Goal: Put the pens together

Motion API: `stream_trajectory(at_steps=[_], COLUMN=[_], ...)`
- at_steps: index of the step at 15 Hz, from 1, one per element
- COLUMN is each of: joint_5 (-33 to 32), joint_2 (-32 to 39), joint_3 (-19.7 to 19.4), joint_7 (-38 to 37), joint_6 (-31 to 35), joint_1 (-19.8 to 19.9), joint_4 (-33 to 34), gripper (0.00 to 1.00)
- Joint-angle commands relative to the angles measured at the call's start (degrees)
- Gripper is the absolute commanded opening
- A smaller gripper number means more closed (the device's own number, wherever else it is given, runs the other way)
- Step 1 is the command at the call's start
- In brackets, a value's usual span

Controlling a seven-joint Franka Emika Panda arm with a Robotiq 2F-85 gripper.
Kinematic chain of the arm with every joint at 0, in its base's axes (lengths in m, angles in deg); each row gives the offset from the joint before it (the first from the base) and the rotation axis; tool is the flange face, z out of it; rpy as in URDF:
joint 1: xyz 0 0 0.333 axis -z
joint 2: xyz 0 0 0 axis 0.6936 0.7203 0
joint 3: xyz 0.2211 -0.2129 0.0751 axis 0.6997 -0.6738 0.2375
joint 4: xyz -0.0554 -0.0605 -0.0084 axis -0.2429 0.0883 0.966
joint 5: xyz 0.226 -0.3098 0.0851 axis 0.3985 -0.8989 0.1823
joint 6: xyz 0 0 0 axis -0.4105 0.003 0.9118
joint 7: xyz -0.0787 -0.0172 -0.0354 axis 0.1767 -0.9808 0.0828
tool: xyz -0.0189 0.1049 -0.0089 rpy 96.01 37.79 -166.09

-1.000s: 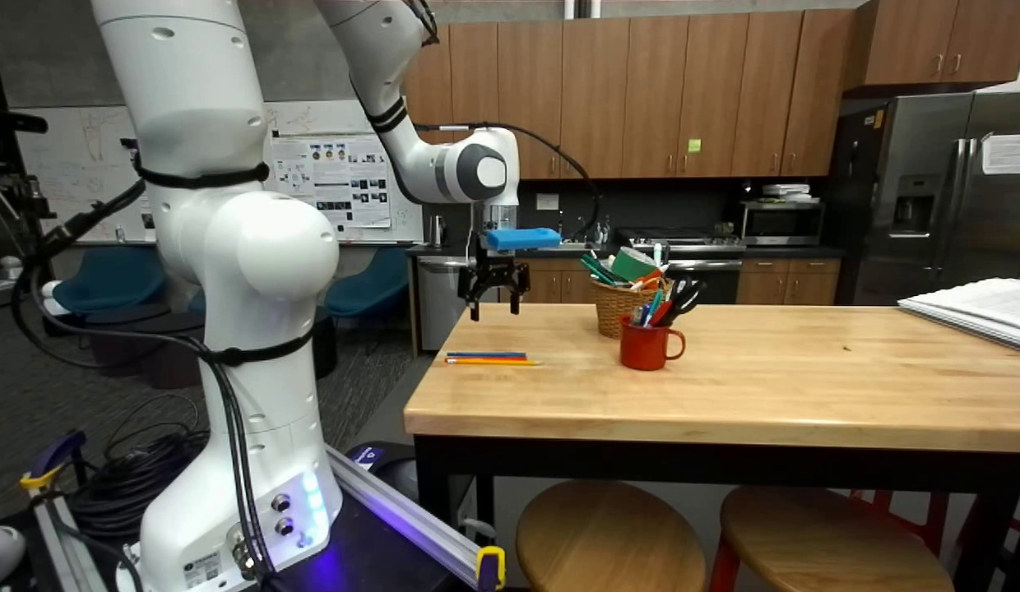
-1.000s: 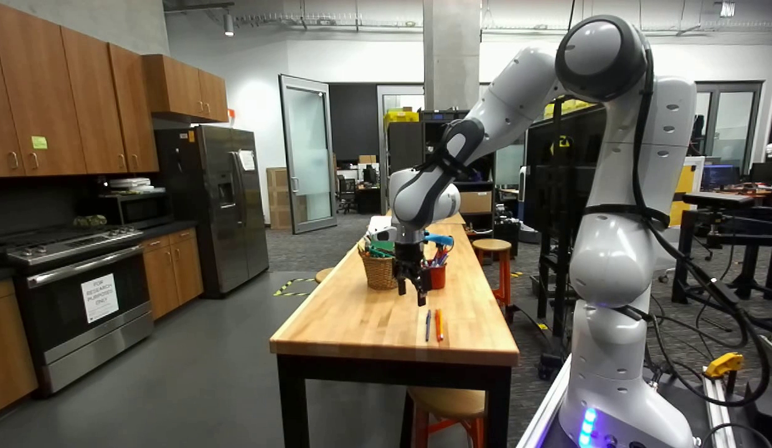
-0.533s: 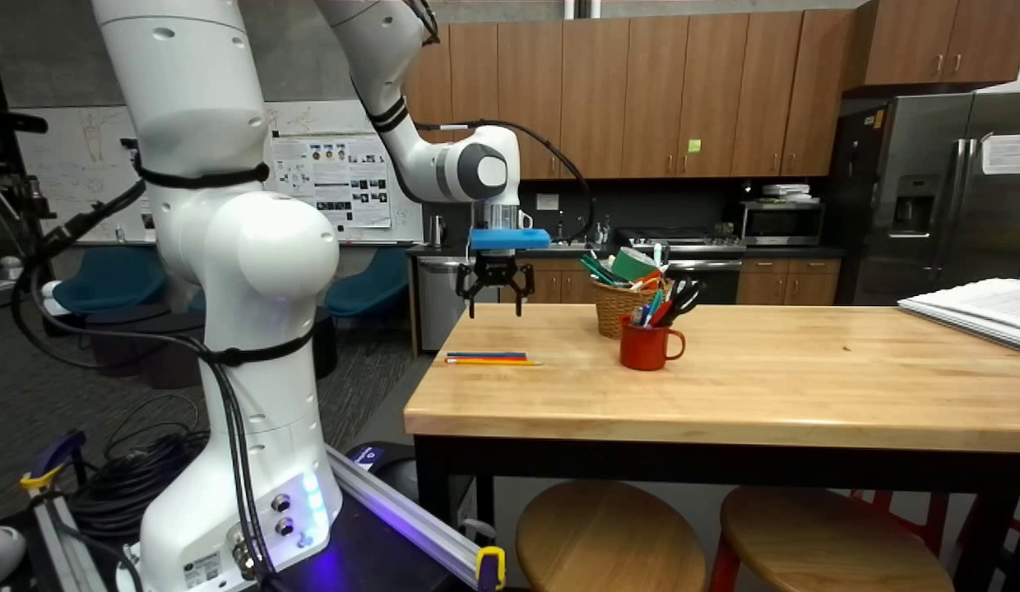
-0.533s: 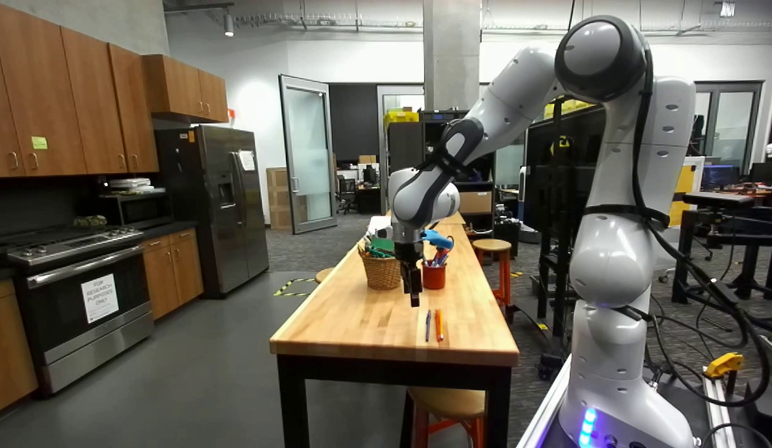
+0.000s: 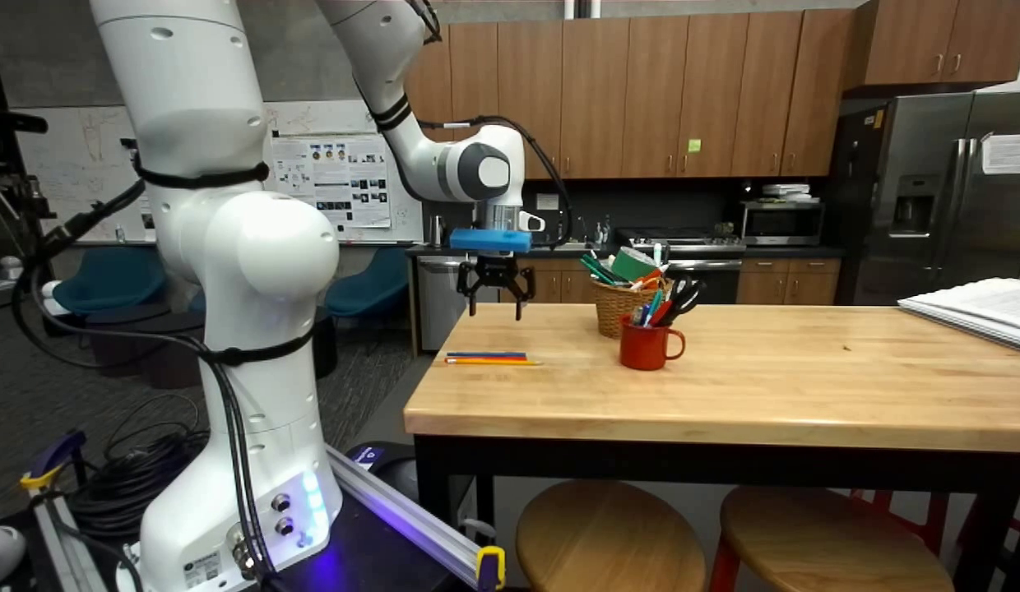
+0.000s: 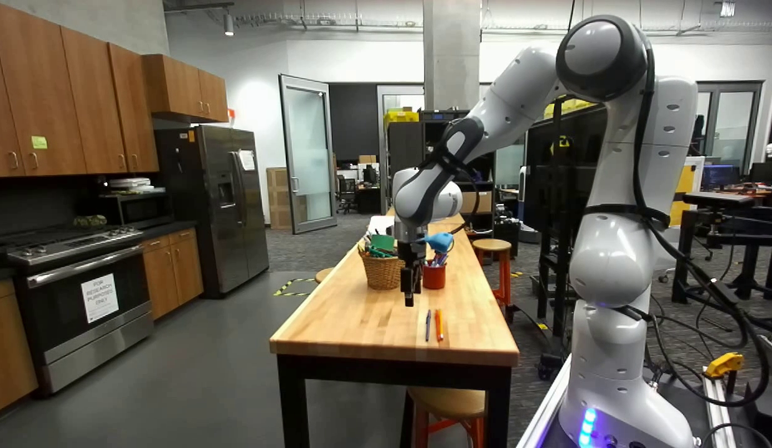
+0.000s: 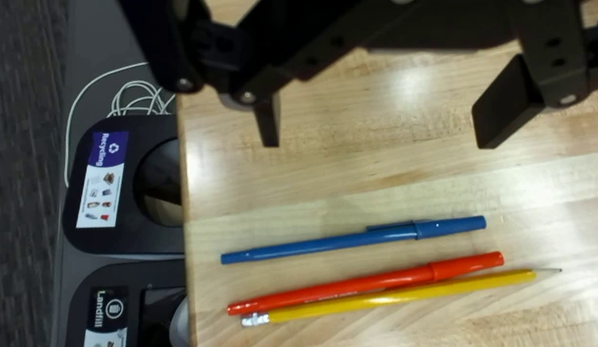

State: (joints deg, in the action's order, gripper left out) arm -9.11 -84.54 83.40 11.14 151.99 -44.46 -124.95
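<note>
as it swivels, the black two-fingered gripper (image 7: 377, 139) hangs parted and empty, now roughly parallel to the slim blue plastic pen (image 7: 328, 243) below and beside it, perhaps to nudge that toward the farther red plastic pen (image 7: 366, 284) and yellow pencil (image 7: 400, 295).

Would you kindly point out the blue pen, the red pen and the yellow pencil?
Blue pen (image 7: 328, 243): wrist view, on its barrel.
Red pen (image 7: 364, 283): wrist view, on its barrel.
Yellow pencil (image 7: 405, 294): wrist view, on its painted shaft.
</note>
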Motion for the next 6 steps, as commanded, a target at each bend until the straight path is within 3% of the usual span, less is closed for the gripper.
stream_trajectory(at_steps=[1, 5, 6], joint_5=[2.35, 5.25, 3.83], joint_2=[-3.50, -5.75, -2.52], joint_3=[-0.67, -1.10, -1.05], joint_7=[-8.78, -16.57, -13.80], joint_6=[-0.63, 0.41, 0.00], joint_1=[0.20, 0.43, -0.02], joint_4=[-2.14, -3.77, -1.59], gripper=[1.00, 1.00, 1.00])
